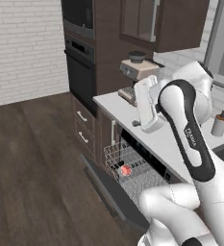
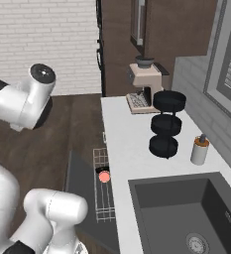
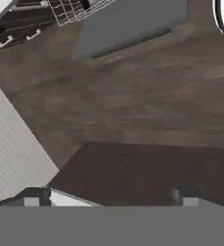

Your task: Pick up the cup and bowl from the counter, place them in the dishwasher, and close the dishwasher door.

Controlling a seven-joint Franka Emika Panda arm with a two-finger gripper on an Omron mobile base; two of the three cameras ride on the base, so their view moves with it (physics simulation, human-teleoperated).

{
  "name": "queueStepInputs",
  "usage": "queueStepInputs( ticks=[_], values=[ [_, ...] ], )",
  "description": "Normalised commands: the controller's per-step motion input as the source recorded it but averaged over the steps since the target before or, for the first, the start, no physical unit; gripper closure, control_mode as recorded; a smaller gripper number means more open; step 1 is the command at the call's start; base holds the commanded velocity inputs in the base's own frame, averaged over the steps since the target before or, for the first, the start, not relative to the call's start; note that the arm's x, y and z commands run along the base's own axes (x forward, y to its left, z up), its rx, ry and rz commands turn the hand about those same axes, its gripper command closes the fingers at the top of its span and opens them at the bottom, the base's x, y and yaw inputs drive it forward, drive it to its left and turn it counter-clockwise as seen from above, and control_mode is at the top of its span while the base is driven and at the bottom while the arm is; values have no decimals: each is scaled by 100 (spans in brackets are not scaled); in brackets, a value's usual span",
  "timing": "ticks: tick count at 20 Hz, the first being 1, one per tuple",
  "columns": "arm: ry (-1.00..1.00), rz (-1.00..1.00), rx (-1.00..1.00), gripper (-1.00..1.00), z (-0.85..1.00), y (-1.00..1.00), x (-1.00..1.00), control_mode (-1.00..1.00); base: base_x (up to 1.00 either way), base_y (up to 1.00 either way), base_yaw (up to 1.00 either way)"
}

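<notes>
Down on the pulled-out rack (image 1: 128, 166) sits the cup (image 1: 126, 170), the door (image 2: 80, 191) lies open, and the gripper (image 3: 111, 194) looks apart, holding nothing.

No legible text or labels except "FRANKA" on the arm

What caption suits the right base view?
Small salmon-red cup lying in the silvery wire rack above the open dark grey dishwasher door.
</notes>
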Motion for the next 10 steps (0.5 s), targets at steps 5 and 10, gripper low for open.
queueStepInputs(
  ticks=[5,10],
  values=[
    [3,0,-97,-100,-96,99,-49,-100,0,0,0],
    [10,17,-69,-100,-100,23,0,-100,0,0,0]
  ],
)
